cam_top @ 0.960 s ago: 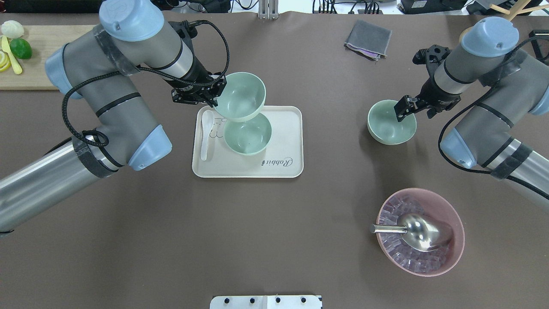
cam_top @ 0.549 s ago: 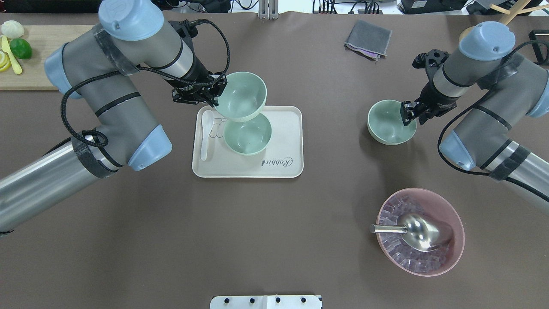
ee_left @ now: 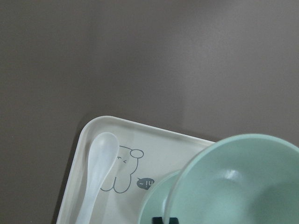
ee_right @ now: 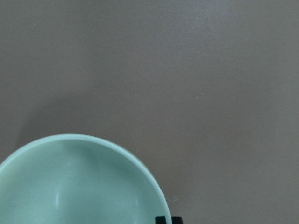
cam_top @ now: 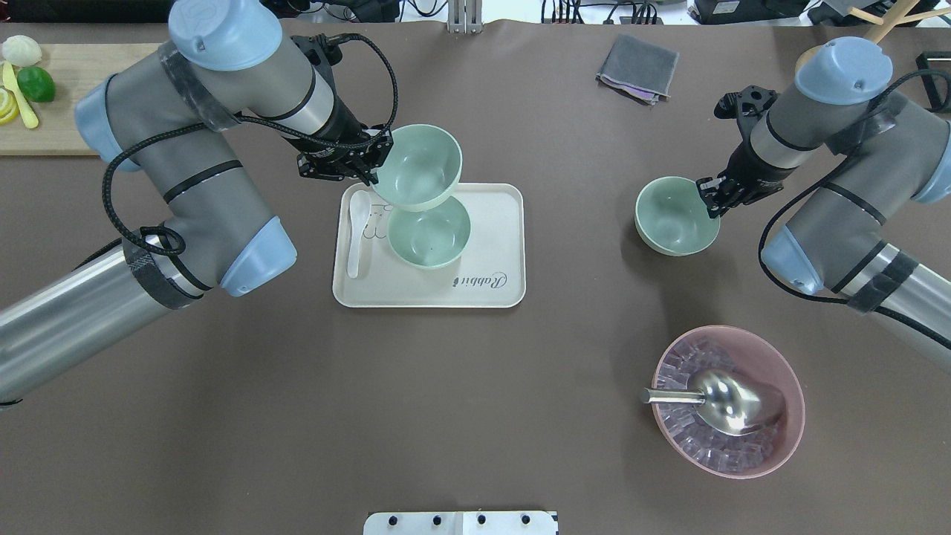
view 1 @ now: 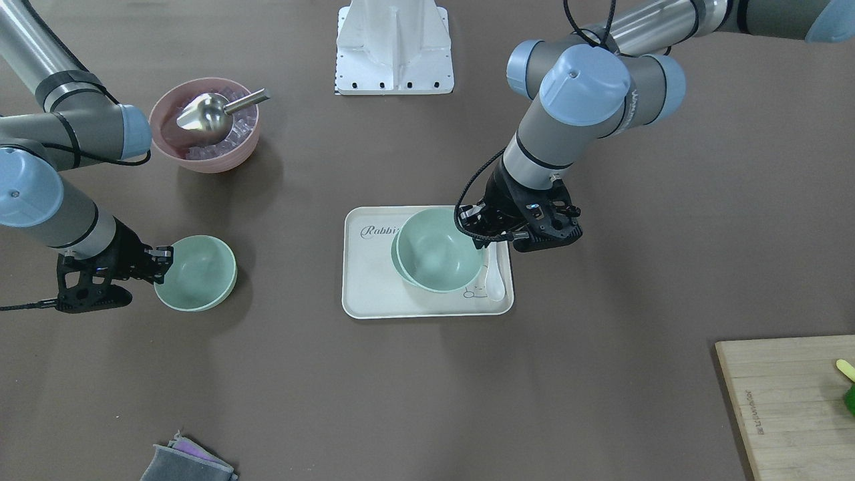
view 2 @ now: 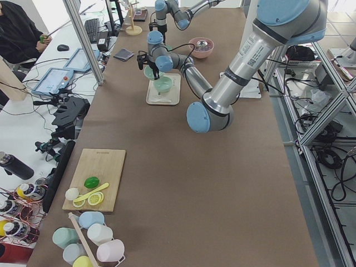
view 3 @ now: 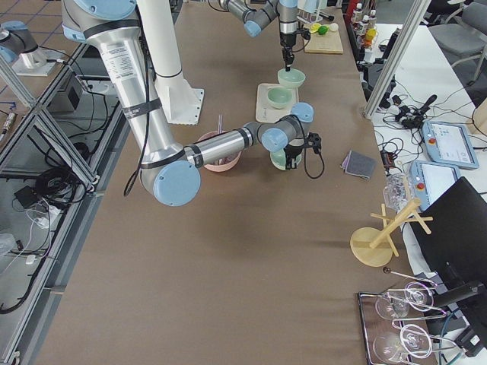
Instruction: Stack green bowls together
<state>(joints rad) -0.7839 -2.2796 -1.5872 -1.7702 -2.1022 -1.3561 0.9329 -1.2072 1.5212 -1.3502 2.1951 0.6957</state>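
Note:
My left gripper (cam_top: 369, 177) is shut on the rim of a pale green bowl (cam_top: 417, 167) and holds it in the air. A second green bowl (cam_top: 431, 234) stands below it on the cream tray (cam_top: 490, 286). In the front-facing view the held bowl (view 1: 437, 250) covers most of the lower one. The third green bowl (cam_top: 672, 217) stands on the table to the right. My right gripper (cam_top: 715, 199) is closed on its right rim. The right wrist view shows that bowl (ee_right: 74, 186) close below the camera.
A white spoon (cam_top: 356, 230) lies on the tray's left side. A pink bowl (cam_top: 732, 401) with ice and a metal scoop stands front right. A grey cloth (cam_top: 637, 68) lies at the back. A wooden cutting board (cam_top: 67, 96) with fruit is at the far left.
My right gripper has come down a little over the third bowl's right rim and closed there. The bowl has shifted slightly. The left arm and its bowl have barely moved.

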